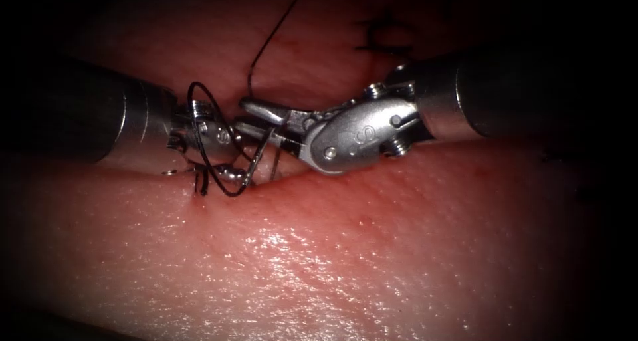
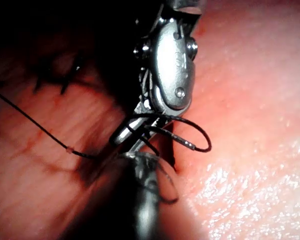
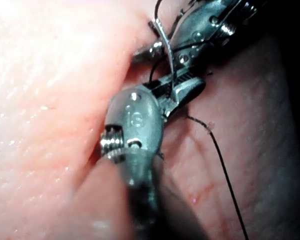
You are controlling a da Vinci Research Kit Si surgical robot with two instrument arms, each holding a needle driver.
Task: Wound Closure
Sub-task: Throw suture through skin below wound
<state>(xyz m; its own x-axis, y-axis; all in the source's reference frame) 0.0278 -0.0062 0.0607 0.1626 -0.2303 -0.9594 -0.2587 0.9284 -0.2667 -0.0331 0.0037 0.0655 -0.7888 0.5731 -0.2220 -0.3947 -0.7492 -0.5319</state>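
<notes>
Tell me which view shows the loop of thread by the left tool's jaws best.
The endoscope view: the thread loop shows whole, circling the left tool. The left wrist view has it beside the right tool; the right wrist view catches short strands.

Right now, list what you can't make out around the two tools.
- Needle: its full curve, behind the left tool and the thread loops, endoscope view.
- Left tool's jaws: open or shut, covered by loops.
- Thread's far end: cut off by the endoscope view's top edge.
- Right tool jaws: open.
</notes>
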